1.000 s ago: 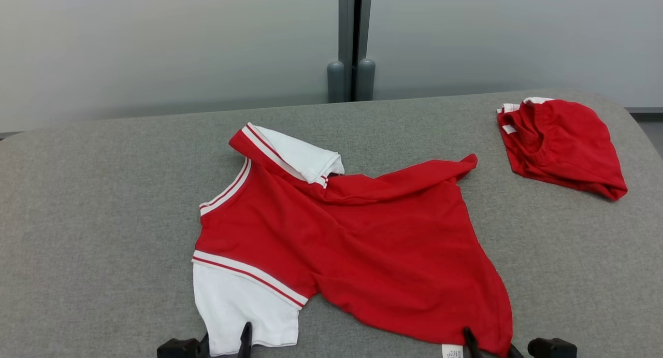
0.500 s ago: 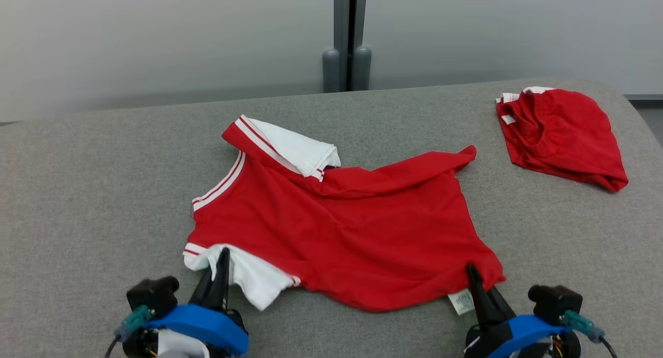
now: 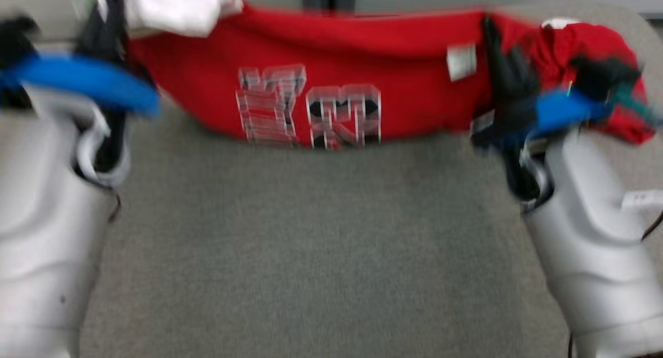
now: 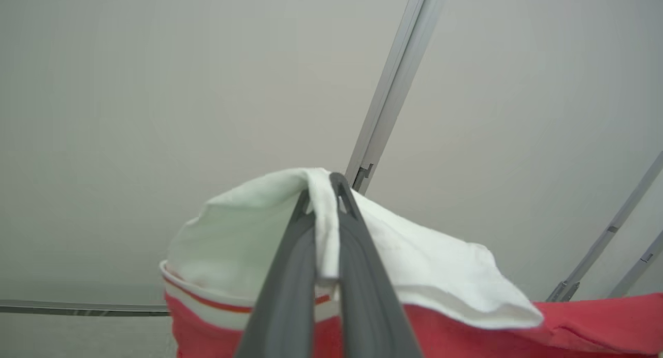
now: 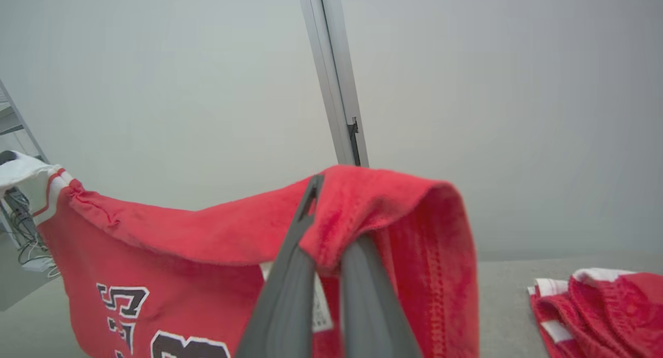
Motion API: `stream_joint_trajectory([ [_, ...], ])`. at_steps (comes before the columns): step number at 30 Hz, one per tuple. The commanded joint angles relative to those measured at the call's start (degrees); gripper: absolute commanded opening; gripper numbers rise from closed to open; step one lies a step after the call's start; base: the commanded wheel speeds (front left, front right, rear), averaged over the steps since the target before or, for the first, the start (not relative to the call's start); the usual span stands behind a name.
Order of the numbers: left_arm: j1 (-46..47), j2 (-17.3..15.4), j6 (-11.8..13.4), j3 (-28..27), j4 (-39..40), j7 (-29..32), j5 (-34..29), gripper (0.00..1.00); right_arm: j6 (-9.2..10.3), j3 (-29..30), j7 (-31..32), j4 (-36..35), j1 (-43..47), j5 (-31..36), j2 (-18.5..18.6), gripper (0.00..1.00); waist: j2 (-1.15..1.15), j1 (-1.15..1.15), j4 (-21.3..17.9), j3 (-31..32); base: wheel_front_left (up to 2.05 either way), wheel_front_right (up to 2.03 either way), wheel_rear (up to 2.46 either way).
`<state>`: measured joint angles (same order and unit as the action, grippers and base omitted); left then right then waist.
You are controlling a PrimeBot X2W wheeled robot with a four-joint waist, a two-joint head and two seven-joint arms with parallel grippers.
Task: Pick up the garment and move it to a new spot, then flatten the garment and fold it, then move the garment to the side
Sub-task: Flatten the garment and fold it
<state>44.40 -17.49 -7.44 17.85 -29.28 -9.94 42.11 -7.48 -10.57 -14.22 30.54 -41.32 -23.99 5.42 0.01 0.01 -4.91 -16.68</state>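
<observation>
The garment is seen as red, with a white sleeve edged in red and white stripes and black-and-white lettering. The surface is grey. A second garment, red and white, is seen far right.

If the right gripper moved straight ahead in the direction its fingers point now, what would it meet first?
Beyond the red shirt pinched in the right gripper, probably the pale wall, close to its grey post; how far away is unclear.
</observation>
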Motion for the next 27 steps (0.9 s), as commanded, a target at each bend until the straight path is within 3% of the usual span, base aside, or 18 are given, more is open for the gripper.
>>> stream_joint_trajectory([
  [1,4.87,-0.45,-0.07,-0.27,-0.77,1.05,0.33,0.0,-0.03,0.02,0.56,1.05,-5.22,-1.11,0.26,0.0,-0.01,-0.01,1.39,-3.26,0.0,0.0,0.0],
  [5,20.77,-3.05,0.36,-0.07,-2.91,3.02,-2.44,0.0,-0.03,0.42,2.78,5.6,-20.14,-5.02,0.38,0.0,-0.01,-0.01,0.81,-8.8,0.0,0.0,0.0],
  [10,38.1,-1.38,0.17,0.43,-7.47,5.22,-3.37,0.0,-0.03,0.09,4.24,12.84,-37.54,-4.93,2.71,0.0,-0.01,-0.01,0.83,-14.23,0.0,0.0,0.0],
  [16,54.41,1.33,-0.09,2.0,-14.65,3.72,-4.1,0.0,-0.03,0.98,2.88,20.08,-52.99,-5.47,4.34,0.0,-0.01,-0.01,1.56,-17.26,0.0,0.0,0.0],
  [22,62.34,3.79,-0.06,5.62,-18.7,0.74,-3.39,0.0,-0.03,-1.55,1.31,24.53,-60.68,-5.18,5.57,0.0,-0.01,-0.01,2.35,-17.51,0.0,0.0,0.0],
  [27,59.5,3.01,-0.05,10.66,-18.94,-1.07,-0.69,0.0,-0.03,-5.15,0.35,26.04,-58.35,-7.53,5.56,0.0,-0.01,-0.01,2.64,-17.26,0.0,0.0,0.0],
])
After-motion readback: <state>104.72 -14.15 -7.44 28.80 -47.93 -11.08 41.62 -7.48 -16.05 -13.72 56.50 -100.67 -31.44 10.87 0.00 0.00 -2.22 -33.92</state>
